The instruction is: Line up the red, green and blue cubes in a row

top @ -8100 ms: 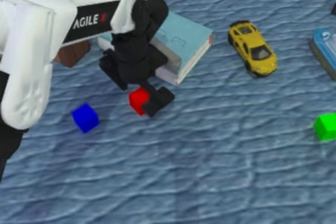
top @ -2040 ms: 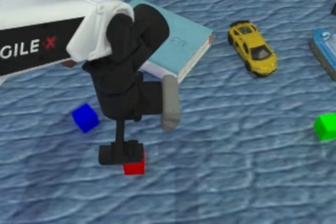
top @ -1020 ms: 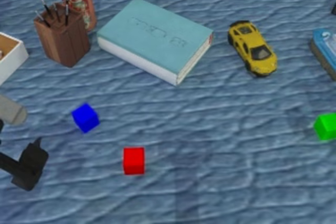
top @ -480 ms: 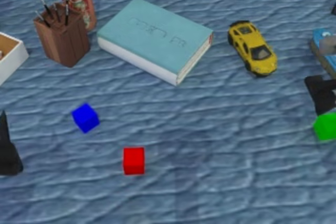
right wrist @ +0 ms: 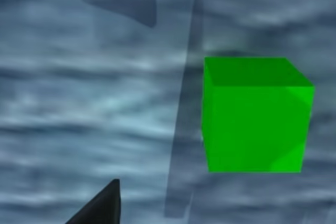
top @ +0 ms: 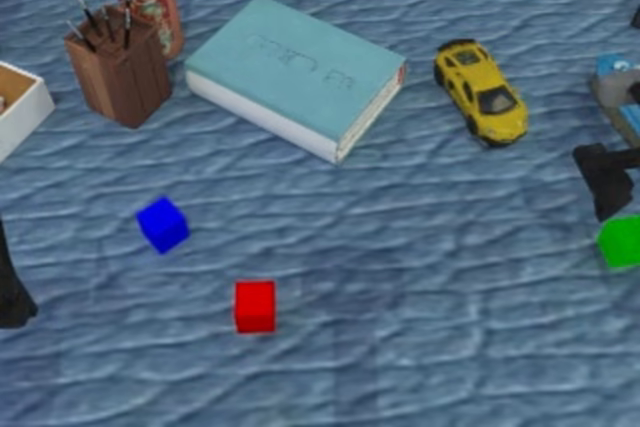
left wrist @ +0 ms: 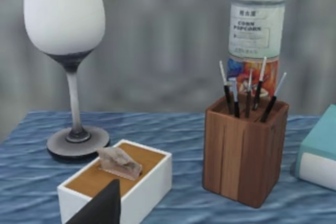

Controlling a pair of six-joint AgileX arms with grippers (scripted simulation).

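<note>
Three cubes lie apart on the worktop (top: 420,277), one red (top: 255,306) at front centre, one blue (top: 162,224) leftward, one green (top: 620,241) at the right edge below the right gripper (top: 612,179), finger state untellable; one can (left wrist: 257,38) reads "CORN POPCORN".

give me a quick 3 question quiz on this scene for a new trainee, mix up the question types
1. True or false: the red cube touches the blue cube.
2. Which cube lies nearest the right gripper? A red, B green, C blue.
3. Fill in: the yellow toy car stands to the top view's right of the pale blue ____.

Key
1. False: bare table cloth shows between them.
2. B, the green cube at the right edge.
3. Book.
</note>
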